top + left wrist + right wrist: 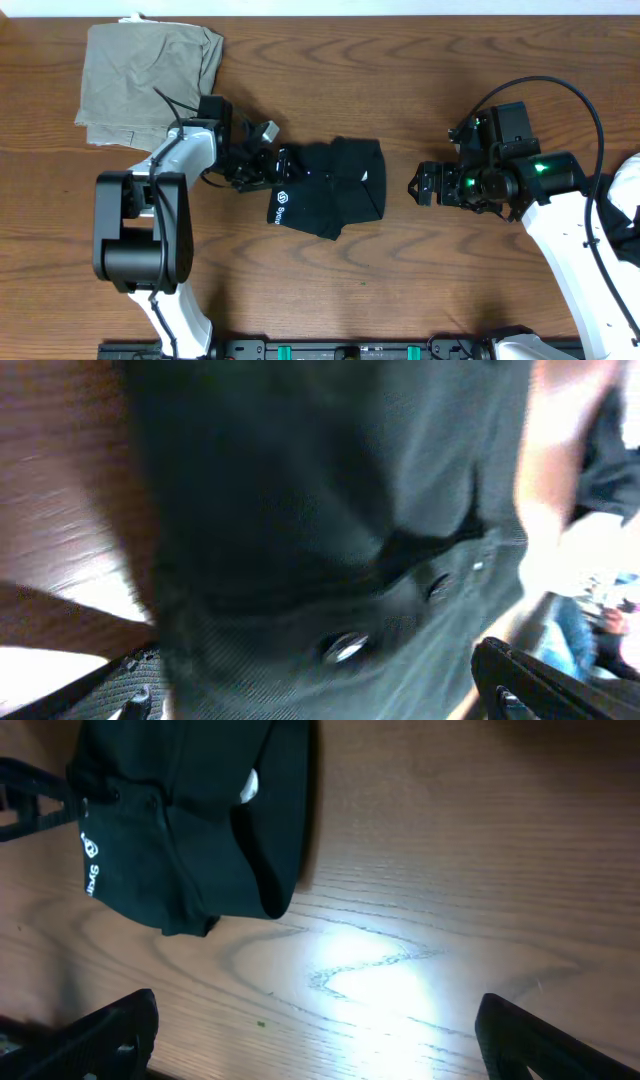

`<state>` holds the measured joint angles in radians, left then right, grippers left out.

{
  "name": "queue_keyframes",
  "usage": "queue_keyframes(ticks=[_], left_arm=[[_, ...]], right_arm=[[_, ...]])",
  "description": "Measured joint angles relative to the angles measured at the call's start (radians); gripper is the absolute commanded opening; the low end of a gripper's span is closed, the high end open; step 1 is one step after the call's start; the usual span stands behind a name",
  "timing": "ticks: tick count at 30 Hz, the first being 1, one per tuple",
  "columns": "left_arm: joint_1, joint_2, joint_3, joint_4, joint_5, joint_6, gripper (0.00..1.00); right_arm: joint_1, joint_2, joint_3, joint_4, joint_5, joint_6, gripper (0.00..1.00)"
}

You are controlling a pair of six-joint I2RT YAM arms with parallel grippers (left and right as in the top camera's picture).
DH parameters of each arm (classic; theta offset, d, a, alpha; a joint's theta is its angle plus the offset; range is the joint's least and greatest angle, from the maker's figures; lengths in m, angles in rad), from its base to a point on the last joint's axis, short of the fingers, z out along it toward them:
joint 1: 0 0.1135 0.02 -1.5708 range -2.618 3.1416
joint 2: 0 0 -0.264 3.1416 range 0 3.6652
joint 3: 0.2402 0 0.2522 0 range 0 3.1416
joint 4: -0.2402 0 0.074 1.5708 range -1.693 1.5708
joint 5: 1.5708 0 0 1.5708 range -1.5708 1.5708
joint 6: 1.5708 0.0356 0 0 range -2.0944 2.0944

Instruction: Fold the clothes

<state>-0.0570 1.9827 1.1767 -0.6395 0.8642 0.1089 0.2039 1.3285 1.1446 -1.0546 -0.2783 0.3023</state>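
Note:
A black garment (332, 187) with a small white logo (281, 205) lies folded in the middle of the wooden table (420, 290). My left gripper (266, 168) is at its left edge, open. In the left wrist view the black fabric (300, 510), with metal snaps (345, 648), fills the space between the wide-apart fingers (525, 680). My right gripper (419, 187) stands open just right of the garment, apart from it. The right wrist view shows the garment (190, 820) at the upper left and only bare wood between the fingers (110, 1032).
An olive-khaki folded garment (150, 80) lies at the back left, behind the left arm. White and black cloth (627, 205) shows at the right edge, partly behind the right arm.

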Motion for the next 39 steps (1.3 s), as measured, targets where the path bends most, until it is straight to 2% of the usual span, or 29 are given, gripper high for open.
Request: queue_keyframes(ticks=[20, 22, 25, 29, 37, 39], left_arm=[[0.007, 0.108, 0.037, 0.014, 0.221, -0.058, 0.97], [0.009, 0.111, 0.037, 0.015, 0.226, -0.065, 0.84], [0.008, 0.128, 0.035, 0.017, 0.221, -0.069, 0.69], [0.008, 0.138, 0.034, 0.018, 0.214, -0.068, 0.64], [0.007, 0.155, 0.026, 0.019, 0.174, -0.077, 0.19], [0.007, 0.158, 0.023, 0.022, 0.166, -0.077, 0.15]], right_arm=[[0.000, 0.000, 0.000, -0.015, -0.010, 0.000, 0.99], [0.000, 0.000, 0.000, -0.016, -0.010, 0.000, 0.99], [0.000, 0.000, 0.000, -0.019, -0.010, 0.000, 0.99], [0.000, 0.000, 0.000, -0.019, -0.010, 0.000, 0.99], [0.000, 0.000, 0.000, -0.020, -0.010, 0.000, 0.99], [0.000, 0.000, 0.000, -0.019, -0.010, 0.000, 0.99]])
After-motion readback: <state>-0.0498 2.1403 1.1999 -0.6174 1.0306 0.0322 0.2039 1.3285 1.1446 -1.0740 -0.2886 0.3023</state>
